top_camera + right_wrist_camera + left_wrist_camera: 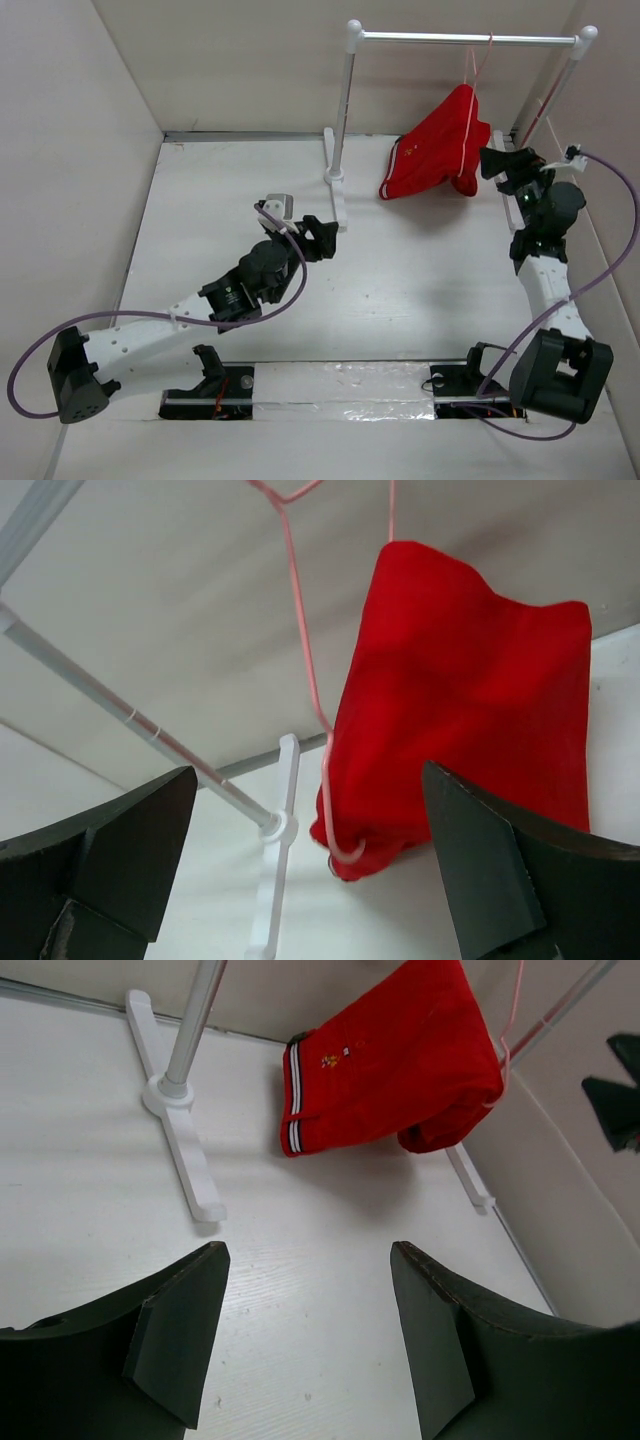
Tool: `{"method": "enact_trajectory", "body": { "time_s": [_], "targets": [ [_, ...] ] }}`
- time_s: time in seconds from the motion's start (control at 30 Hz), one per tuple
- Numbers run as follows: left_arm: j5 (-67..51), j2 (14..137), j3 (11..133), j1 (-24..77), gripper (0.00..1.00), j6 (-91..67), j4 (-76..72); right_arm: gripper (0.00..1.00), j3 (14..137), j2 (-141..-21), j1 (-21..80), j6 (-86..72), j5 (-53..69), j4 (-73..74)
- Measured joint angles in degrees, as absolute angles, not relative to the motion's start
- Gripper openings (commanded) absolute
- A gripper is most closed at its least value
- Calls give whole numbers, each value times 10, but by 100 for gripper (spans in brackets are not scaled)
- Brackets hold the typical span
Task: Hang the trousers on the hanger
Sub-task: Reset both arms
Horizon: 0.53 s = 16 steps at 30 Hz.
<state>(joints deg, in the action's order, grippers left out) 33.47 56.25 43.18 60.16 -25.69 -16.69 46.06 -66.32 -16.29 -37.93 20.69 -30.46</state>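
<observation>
While my left jaws and right jaws both stand released and empty, the bright red fabric trousers [435, 150] hang draped over the thin pinkish-red wire hanger [283, 500], hooked on the metal bar of the white-posted rack [465, 38] above the white tabletop [400, 280].

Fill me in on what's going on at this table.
The task looks essentially done: the red trousers hang draped over the pink wire hanger, which hangs from the rack's metal bar. Neither arm holds anything. The right gripper is open, close beside the trousers; the left gripper is open too, farther off above the table.
</observation>
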Motion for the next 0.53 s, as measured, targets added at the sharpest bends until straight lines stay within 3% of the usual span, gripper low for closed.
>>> {"method": "enact_trajectory", "body": {
  "time_s": [0.2, 0.53],
  "targets": [
    [361, 492, 384, 602, 63, -265, -189, 100, 347, -564, -122, -369, 211, -350],
    [385, 472, 315, 602, 64, -317, -151, 100, 197, -576, -81, -327, 281, -337]
  ]
}}
